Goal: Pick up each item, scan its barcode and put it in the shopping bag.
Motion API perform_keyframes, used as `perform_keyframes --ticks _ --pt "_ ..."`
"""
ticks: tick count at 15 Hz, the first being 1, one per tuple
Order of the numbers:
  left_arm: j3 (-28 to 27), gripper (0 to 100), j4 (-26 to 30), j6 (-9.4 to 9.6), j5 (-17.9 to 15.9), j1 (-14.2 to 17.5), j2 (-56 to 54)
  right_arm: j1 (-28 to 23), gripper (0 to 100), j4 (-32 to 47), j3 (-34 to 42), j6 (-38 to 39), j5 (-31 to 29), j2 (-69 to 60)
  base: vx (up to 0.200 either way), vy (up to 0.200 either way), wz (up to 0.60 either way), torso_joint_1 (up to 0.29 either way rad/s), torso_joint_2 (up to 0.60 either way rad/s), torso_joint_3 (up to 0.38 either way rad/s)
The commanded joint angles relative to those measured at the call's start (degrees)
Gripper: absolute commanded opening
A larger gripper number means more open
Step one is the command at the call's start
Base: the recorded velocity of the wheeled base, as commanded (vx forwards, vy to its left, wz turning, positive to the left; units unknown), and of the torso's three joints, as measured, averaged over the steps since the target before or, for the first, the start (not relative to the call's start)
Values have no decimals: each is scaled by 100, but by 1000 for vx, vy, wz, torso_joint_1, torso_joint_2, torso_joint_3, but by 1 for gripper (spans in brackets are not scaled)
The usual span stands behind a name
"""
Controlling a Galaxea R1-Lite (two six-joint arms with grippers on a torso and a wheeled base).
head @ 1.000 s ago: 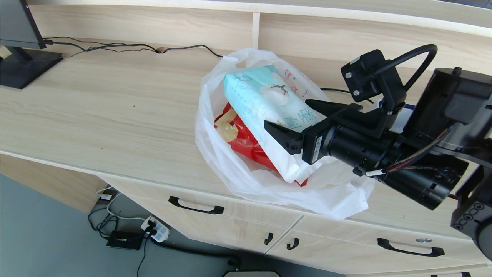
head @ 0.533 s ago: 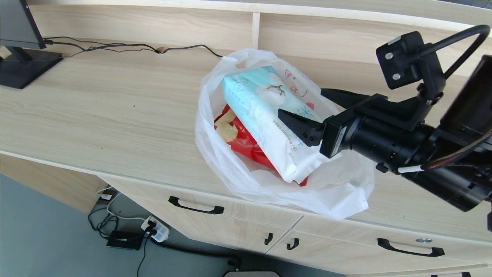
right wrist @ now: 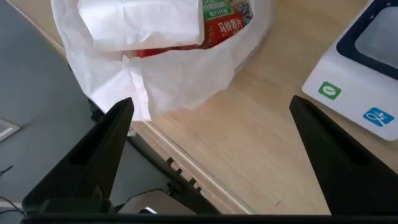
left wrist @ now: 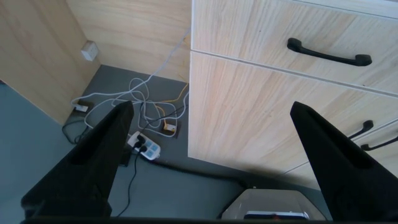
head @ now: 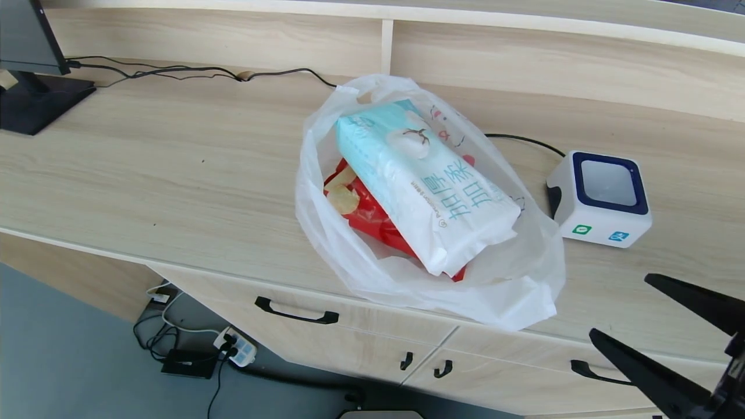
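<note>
The right tool [head: 618, 305] is hovering over the counter's [head: 174, 174] near edge, its fingers spread wide and gripping nothing. At its 12 o'clock the scanner [head: 599, 201] is sitting apart from it. At its 10 o'clock the shopping bag [head: 512, 297] is lying open on the counter, just beside the scanner. Inside the bag, a tissue pack [head: 425, 180] is resting on a red chip packet [head: 372, 216]. The left tool [left wrist: 211, 104], likewise spread and empty, is hanging low beside the drawers [left wrist: 261, 99], above floor cables [left wrist: 140, 102].
</note>
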Motion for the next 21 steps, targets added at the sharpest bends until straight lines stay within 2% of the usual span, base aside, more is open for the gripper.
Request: perform_keyframes --ticks 1,4,5,6,7,8,10,11,15,16,17,18,20,21 --pt "0 100 0 2 1 2 9 -30 100 855 919 89 11 -1767 0 0 0 0 0 0" --pt "0 100 -8 2 1 2 9 -57 100 3175 875 159 3 -3384 0 0 0 0 0 0" --pt "0 100 0 2 1 2 9 -294 100 3790 857 177 -6 -3964 0 0 0 0 0 0" --pt "0 100 0 2 1 2 9 -769 100 4327 822 238 3 -4457 0 0 0 0 0 0" --pt "0 100 -8 2 1 2 9 -1120 100 4520 752 335 11 -4624 0 0 0 0 0 0" --pt "0 100 0 2 1 2 9 -1981 100 4696 593 757 11 -4738 0 0 0 0 0 0" --pt "0 100 0 2 1 2 9 -2948 100 4713 479 977 20 -4729 0 0 0 0 0 0" --pt "0 100 0 2 1 2 9 -3221 100 4819 506 985 11 -4887 0 0 0 0 0 0" --pt "0 100 -8 2 1 2 9 -3282 100 4810 593 942 -235 -4887 0 0 0 0 0 0" --pt "0 100 0 2 1 2 9 -3537 100 4845 576 1038 -235 -4887 0 0 0 0 0 0" --pt "0 100 0 2 1 2 9 -4179 100 4854 567 1144 -120 -4914 0 0 0 0 0 0" --pt "0 100 0 2 1 2 9 -4179 100 4792 611 1109 170 -4931 0 0 0 0 0 0" --pt "0 100 0 2 1 2 9 -4135 100 4124 936 942 592 -4966 0 0 0 0 0 0" --pt "0 100 -8 2 1 2 9 -3941 100 4124 936 441 1092 -5177 0 0 0 0 0 0"
